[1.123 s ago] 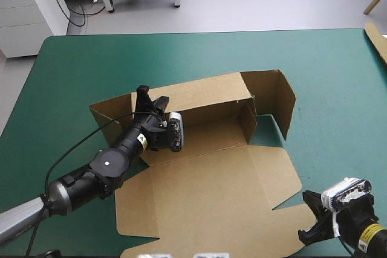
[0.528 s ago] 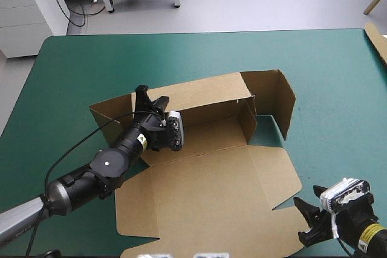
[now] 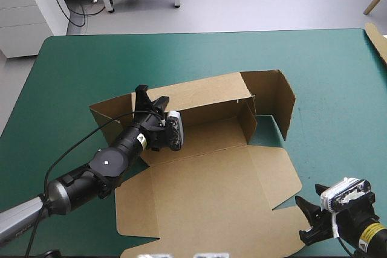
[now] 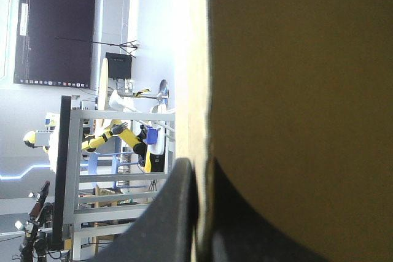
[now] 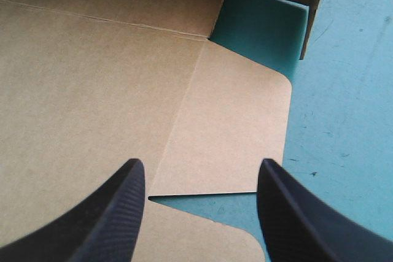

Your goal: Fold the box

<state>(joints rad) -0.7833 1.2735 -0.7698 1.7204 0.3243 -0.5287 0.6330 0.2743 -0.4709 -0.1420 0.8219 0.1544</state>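
The brown box lies in the middle of the teal-green table, its long back wall and right end wall raised and its lid flat toward the near edge. My left gripper is shut on the box at the left part of the back wall. In the left wrist view the board fills the space between and beyond the left gripper. My right gripper stands open at the near right. In the right wrist view the right gripper is just above the lid's rounded corner flap.
An edge of more board shows at the table's far right edge. Bare teal-green cover stretches to the right of the box and beyond its back wall.
My right gripper has stayed in place and its fingers have spread wider. The left gripper and the box have stayed put.
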